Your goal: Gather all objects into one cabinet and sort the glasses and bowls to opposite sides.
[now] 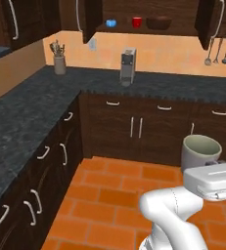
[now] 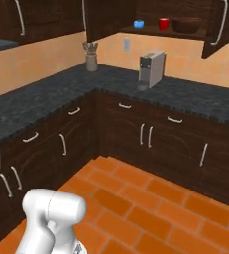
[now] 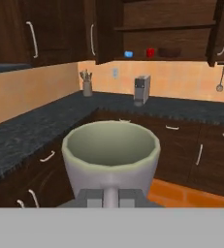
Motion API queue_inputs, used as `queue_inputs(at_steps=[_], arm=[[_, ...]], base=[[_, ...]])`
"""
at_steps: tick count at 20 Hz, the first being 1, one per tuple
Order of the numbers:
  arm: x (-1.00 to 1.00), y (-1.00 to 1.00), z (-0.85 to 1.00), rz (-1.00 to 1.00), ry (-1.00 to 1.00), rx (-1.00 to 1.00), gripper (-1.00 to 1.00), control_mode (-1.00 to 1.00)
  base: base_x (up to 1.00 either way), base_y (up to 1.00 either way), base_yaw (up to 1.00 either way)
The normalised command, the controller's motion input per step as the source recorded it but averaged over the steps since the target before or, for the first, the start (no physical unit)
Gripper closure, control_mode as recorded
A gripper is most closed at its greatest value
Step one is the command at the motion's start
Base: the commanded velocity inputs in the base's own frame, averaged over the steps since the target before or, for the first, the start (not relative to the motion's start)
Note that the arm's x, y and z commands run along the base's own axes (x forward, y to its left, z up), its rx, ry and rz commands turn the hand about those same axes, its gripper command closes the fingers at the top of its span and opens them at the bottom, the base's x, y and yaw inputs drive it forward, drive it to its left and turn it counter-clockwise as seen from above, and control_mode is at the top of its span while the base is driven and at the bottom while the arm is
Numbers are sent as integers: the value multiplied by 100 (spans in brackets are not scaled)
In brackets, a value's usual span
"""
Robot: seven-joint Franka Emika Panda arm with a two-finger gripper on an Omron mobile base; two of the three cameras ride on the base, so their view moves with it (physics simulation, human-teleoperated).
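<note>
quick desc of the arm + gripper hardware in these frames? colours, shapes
Glossy white arm of rounded, bulbous links, seen from both base views. Boxy light-grey hand housing with rounded corners and a darker seam. The gripper has two small blocky grey fingertips. No cables visible, but dark markings near the arm's base.

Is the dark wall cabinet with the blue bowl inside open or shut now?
Open. Both doors of the cabinet stand swung out, so the blue bowl, red cup and brown bowl show on its shelf.
</note>
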Motion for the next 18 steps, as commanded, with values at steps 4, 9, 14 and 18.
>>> queue_inputs(at_steps=[4,9,14,18], arm=[[0,0,0,0,0,0,100,100],[0,0,0,0,0,0,100,100],[0,0,0,0,0,0,100,100],[0,0,0,0,0,0,100,100]], base=[[98,-6,-12],[99,-17,-9],[100,-4,-7],[100,0,-8]])
